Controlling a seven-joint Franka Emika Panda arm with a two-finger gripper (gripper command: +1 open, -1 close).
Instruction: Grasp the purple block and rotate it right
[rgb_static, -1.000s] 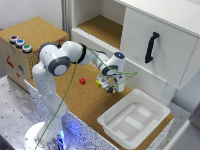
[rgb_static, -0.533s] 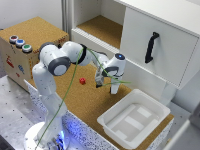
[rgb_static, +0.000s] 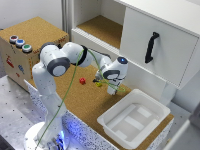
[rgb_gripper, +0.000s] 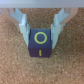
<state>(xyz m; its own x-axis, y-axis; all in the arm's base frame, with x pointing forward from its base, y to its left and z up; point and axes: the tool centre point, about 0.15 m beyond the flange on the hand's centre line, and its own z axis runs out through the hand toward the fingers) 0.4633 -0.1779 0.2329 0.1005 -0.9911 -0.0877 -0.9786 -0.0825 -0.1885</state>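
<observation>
In the wrist view the purple block (rgb_gripper: 40, 45) is a small dark cube with a yellow ring and a yellow dash on its faces. It rests on the cork board. My gripper (rgb_gripper: 40, 39) is down around it, with one finger (rgb_gripper: 23, 31) against each side, shut on the block. In the exterior view the gripper (rgb_static: 114, 86) hangs low over the cork surface, and the hand hides the purple block there.
A red block (rgb_static: 82, 80) and a yellow block (rgb_static: 98, 84) lie on the cork just toward the exterior view's left of the hand. A white tray (rgb_static: 150, 106) sits toward the right. Behind stands a white cabinet with a black handle (rgb_static: 151, 47), and a box with buttons (rgb_static: 20, 43) is at the left.
The hand shifted slightly toward the exterior view's right, and still sits low over the cork.
</observation>
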